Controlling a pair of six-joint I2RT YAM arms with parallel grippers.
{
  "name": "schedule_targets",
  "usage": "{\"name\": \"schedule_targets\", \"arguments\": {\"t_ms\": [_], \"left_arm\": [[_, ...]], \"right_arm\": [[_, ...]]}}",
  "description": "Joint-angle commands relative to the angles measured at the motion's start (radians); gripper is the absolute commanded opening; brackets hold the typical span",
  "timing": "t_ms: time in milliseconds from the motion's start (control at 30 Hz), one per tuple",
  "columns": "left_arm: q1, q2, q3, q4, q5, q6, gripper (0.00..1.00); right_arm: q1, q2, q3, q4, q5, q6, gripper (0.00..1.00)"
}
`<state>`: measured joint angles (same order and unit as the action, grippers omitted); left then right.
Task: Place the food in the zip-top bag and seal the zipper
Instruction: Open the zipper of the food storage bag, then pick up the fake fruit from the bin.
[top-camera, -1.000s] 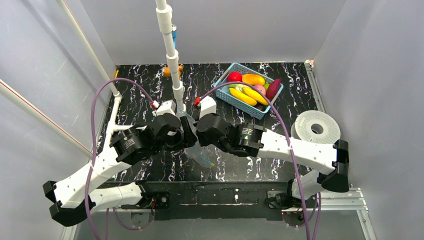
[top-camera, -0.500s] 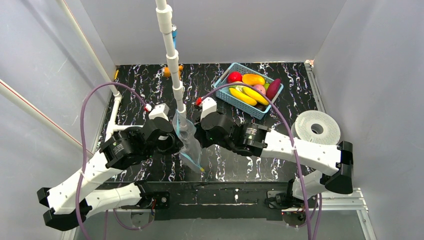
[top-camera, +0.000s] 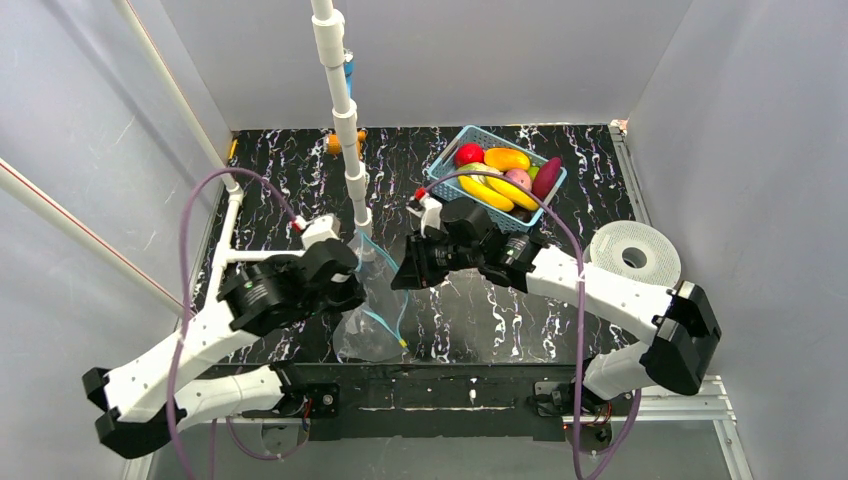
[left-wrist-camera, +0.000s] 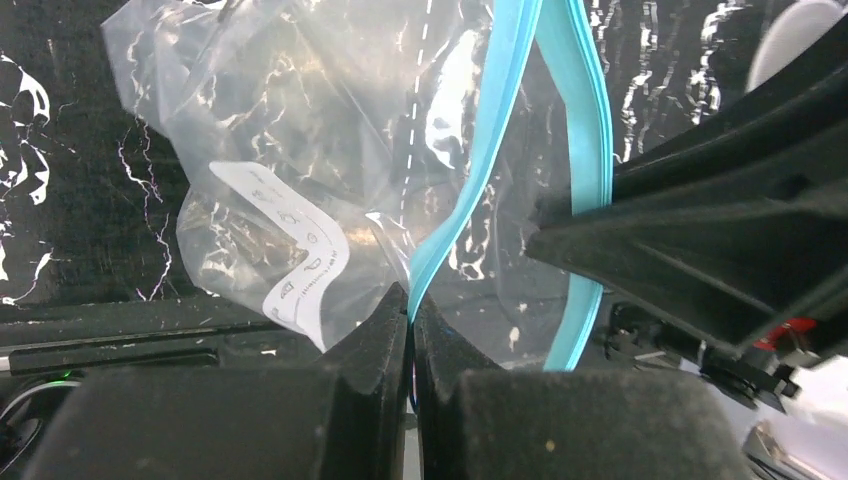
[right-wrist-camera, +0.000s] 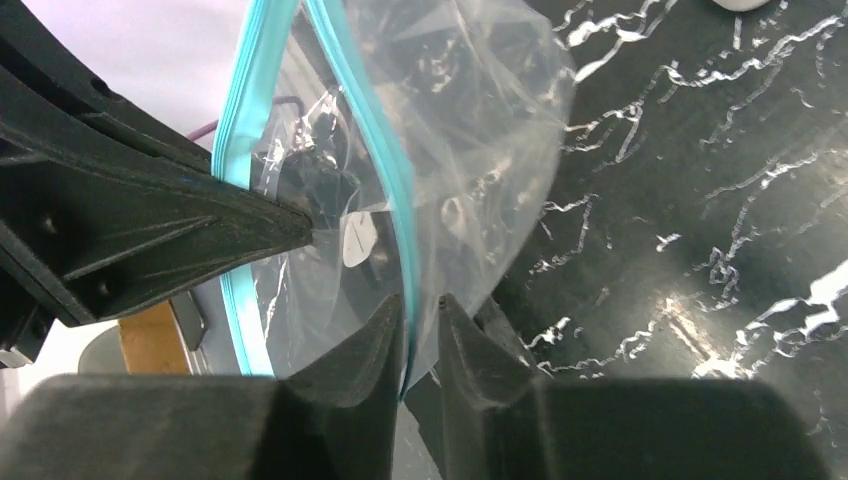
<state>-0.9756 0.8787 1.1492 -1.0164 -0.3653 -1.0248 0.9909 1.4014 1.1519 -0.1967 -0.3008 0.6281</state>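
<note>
Left gripper (left-wrist-camera: 411, 306) tight on zipper (left-wrist-camera: 483, 160)

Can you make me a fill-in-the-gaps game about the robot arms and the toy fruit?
1. All the food lies in the light-blue ___.
2. The zip-top bag has ___ food inside it.
3. The left gripper is shut on the bag's teal-blue ___.
Missing words: basket; no; zipper.
</note>
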Motion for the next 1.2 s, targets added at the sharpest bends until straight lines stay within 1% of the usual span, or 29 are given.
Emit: {"name": "schedule_targets", "arguments": {"t_ms": [0,133,167,233,267,300,433,500,533,600,667,700,800,867,967,1067,1167], "left_arm": [[-0.001,0.074,-0.010,0.023,-0.075,-0.028,0.00],[-0.001,0.106,-0.029,0.054,-0.084,-0.017,0.00],[0.000,0.107,-0.040,0.068,-0.086,-0.018,0.00],[0.000,0.099,-0.066,0.088,-0.096,-0.029,0.00],[0.000,0.090,-0.079,0.100,-0.093,-0.037,0.00],[0.000,0.079,-0.095,0.120,-0.080,-0.044,0.00],[0.000,0.041,-0.133,0.170,-0.028,-0.061,0.00],[0.000,0.034,-0.133,0.154,-0.043,-0.065,0.00],[0.000,0.032,-0.130,0.150,-0.054,-0.066,0.00],[0.001,0.037,-0.127,0.155,-0.065,-0.063,0.00],[0.002,0.047,-0.122,0.165,-0.059,-0.056,0.00],[0.001,0.056,-0.119,0.164,-0.053,-0.053,0.00],[0.003,0.079,-0.109,0.144,-0.043,-0.049,0.00],[0.004,0.088,-0.100,0.126,-0.045,-0.049,0.00],[0.007,0.100,-0.080,0.099,-0.055,-0.049,0.00],[0.008,0.110,-0.061,0.075,-0.060,-0.054,0.00],[0.008,0.103,-0.076,0.089,-0.038,-0.068,0.00]], "right_arm": [[-0.075,-0.073,-0.030,0.010,-0.090,-0.059,0.37],[-0.171,-0.147,-0.028,-0.049,-0.040,-0.132,0.54],[-0.202,-0.164,-0.033,-0.041,-0.039,-0.143,0.57],[-0.276,-0.188,-0.045,-0.011,-0.036,-0.155,0.72],[-0.323,-0.190,-0.045,0.004,-0.030,-0.158,0.76],[-0.363,-0.182,-0.040,0.013,-0.008,-0.157,0.77],[-0.501,-0.089,0.024,0.029,0.164,-0.175,0.78],[-0.529,-0.004,0.083,0.043,0.221,-0.243,0.78],[-0.534,0.051,0.136,0.025,0.250,-0.317,0.78],[-0.537,0.199,0.278,-0.094,0.343,-0.422,0.77],[-0.536,0.313,0.422,-0.217,0.488,-0.499,0.73],[-0.537,0.359,0.487,-0.269,0.519,-0.536,0.73],[-0.537,0.446,0.589,-0.351,0.633,-0.638,0.71],[-0.538,0.472,0.602,-0.360,0.679,-0.692,0.71],[-0.541,0.496,0.606,-0.355,0.704,-0.723,0.71],[-0.541,0.523,0.617,-0.354,0.704,-0.736,0.71],[-0.543,0.567,0.648,-0.370,0.692,-0.748,0.70]]}}
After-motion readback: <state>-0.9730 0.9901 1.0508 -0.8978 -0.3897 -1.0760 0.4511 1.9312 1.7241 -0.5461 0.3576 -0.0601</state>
